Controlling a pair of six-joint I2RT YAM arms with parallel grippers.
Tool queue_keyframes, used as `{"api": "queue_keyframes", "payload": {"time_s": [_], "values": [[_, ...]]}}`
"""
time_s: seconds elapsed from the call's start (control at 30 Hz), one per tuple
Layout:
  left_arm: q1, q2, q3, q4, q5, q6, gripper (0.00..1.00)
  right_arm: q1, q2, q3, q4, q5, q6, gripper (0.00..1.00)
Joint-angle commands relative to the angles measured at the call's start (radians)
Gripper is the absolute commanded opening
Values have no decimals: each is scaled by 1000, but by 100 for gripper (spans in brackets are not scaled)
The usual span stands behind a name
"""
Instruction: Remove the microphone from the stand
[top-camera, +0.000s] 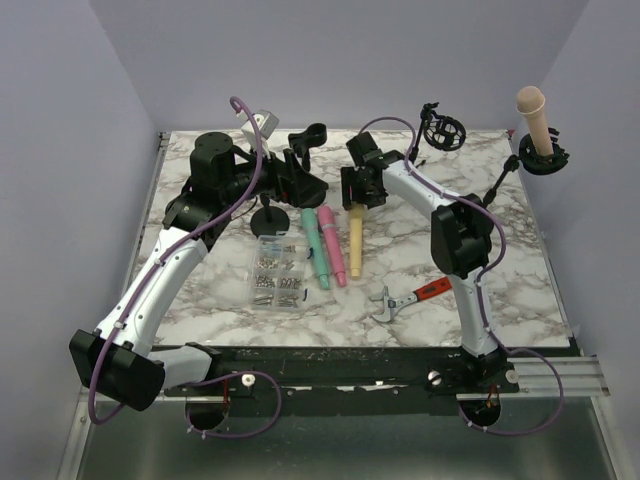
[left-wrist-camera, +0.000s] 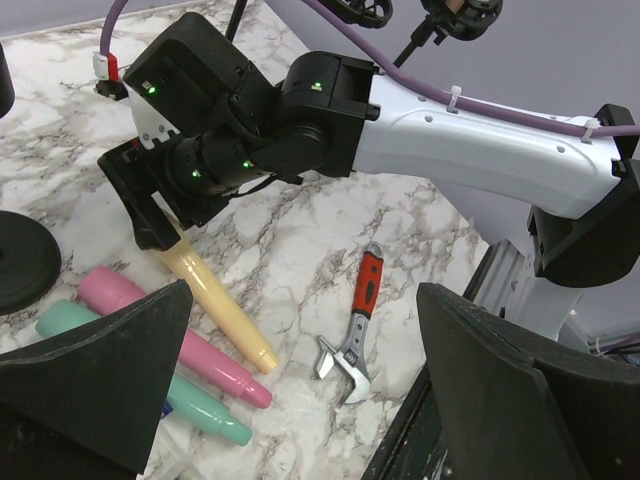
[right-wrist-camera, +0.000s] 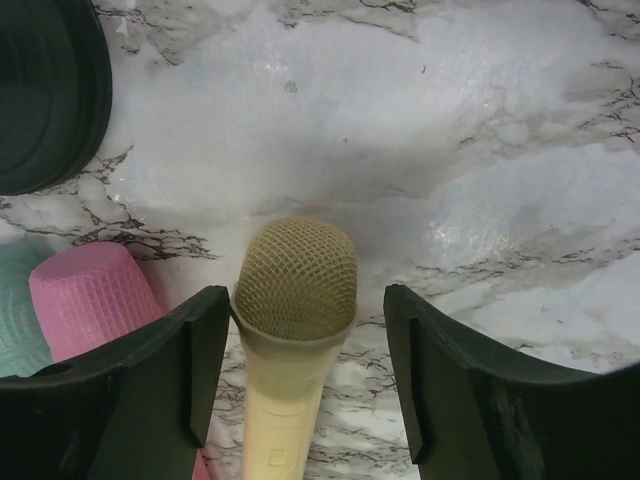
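Yellow microphone (right-wrist-camera: 297, 280) flat on marble (right-wrist-camera: 500, 150), inside right pincer (right-wrist-camera: 305, 310), jaws parted, left pincer (left-wrist-camera: 305, 295) wide

Marble table (top-camera: 520, 260): microphones (top-camera: 334, 250), wrench (top-camera: 405, 300), screw box (top-camera: 277, 272).

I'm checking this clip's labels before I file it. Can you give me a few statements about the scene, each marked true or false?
1. A teal microphone, a pink microphone and a yellow microphone lie side by side on the table. True.
2. The right gripper is clamped shut on the yellow microphone. False: its jaws stand open around the head, with a gap on one side.
3. A beige microphone stands upright in a holder at the far right. True.
4. The left gripper holds the wrench. False: it is open and empty, and the wrench lies on the table.
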Motion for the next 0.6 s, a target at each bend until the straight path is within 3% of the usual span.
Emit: {"api": "queue_keyframes", "payload": {"time_s": [0.0, 0.13, 0.37, 0.57], "values": [[-8, -8, -11, 24, 29, -4, 99, 1, -77, -24, 22, 25, -9, 71], [-13, -8, -14, 24, 27, -4, 98, 2, -107, -32, 18, 135, -19, 71], [-20, -6, -10, 31, 46, -15, 99, 1, -208, -137, 102, 541, -21, 65], [-21, -15, -11, 20, 21, 3, 98, 2, -211, -109, 130, 780, -30, 54]]}}
